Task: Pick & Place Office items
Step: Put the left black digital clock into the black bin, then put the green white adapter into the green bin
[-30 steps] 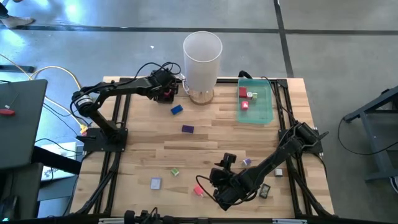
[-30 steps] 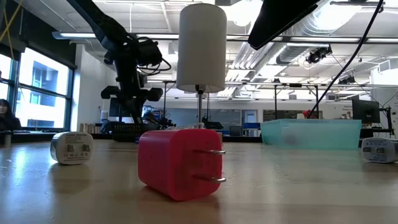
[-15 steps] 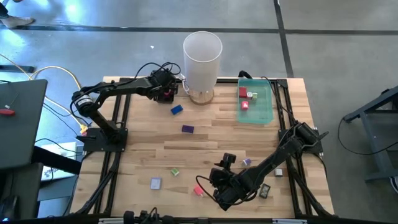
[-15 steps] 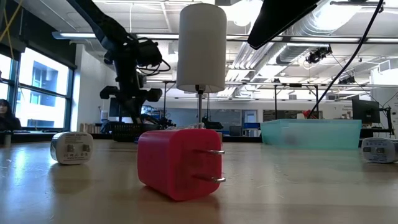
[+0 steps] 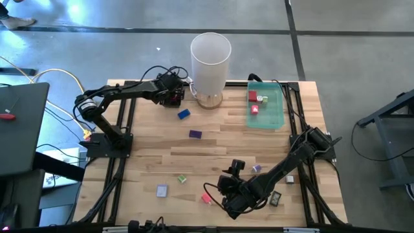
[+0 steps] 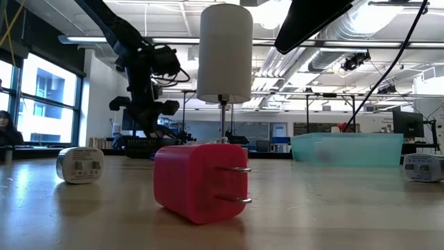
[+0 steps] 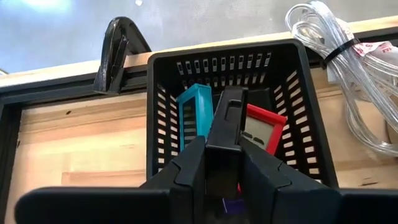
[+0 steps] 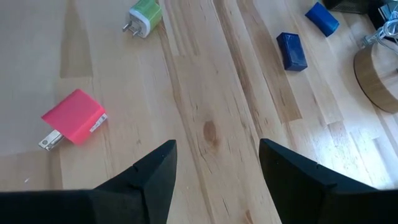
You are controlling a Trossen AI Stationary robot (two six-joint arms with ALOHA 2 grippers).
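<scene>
Gripping a flat black piece (image 7: 225, 121) tight in the left claw (image 7: 224, 155), right over the small black basket (image 7: 305, 118) at the far left edge of the surface (image 5: 213, 145), beside the tall white cylinder (image 5: 210, 58). Already in that basket: a teal piece (image 7: 194, 112) and a red piece (image 7: 264, 132), both leaning on edge. Hovering well up near the front edge with the right claw (image 8: 216, 149), fingers spread and empty, close by a pink plug (image 8: 74, 117); farther out, a green plug (image 8: 145, 14) and two blue blocks (image 8: 291, 50) loose on the wood, well apart from the green tray (image 5: 275, 116). Probably about to drop the black piece in. Risk of letting go too high or off-centre: could strike the upright teal or red piece, tip over the basket wall, or wedge crooked between them. Risk also of snagging a finger on the slotted wall when lifting away, dragging the light basket along. On the right side, coming down skewed on the pink plug could pinch a corner or the prongs and flick it off the front edge. Compared with a second ago, hardly any difference: same poses for both arms, same grip, same scatter of items, only a slight shift of the left arm in the low view.
</scene>
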